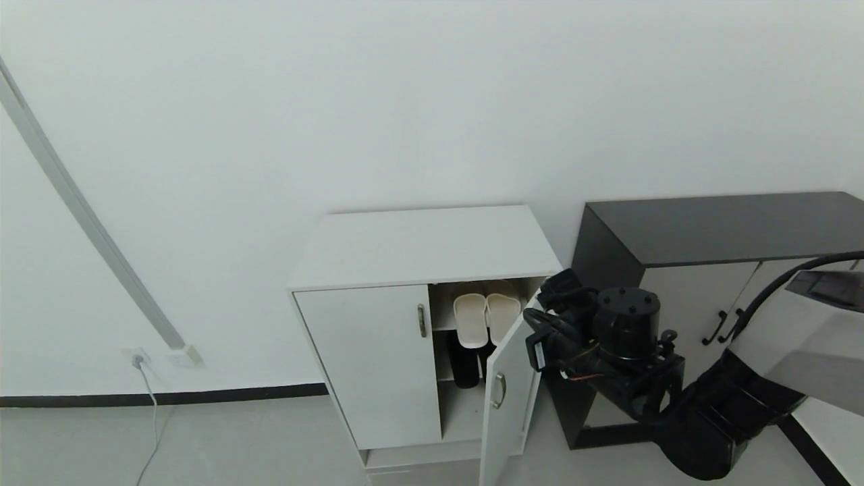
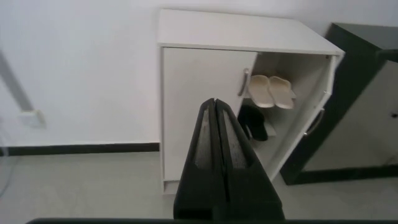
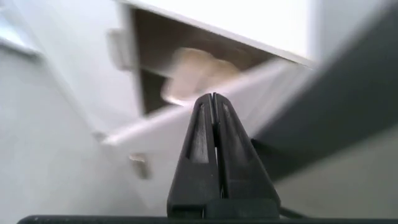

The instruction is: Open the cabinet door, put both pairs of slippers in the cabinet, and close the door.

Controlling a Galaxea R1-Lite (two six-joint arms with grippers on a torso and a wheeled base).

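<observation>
Cabinet (image 1: 418, 246) shelves hold the pale slippers (image 1: 486, 316) above the black slippers (image 1: 464, 368), just beyond your right gripper (image 3: 213, 98). It's clenched on nothing beside the half-open door (image 1: 511, 354), likely placed to push it closed. Your left gripper (image 2: 215, 103) is clenched too, empty.

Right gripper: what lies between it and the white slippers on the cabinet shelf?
The half-open right door, seen in head and right wrist views: its top edge crosses between the right gripper and the white slippers.
</observation>
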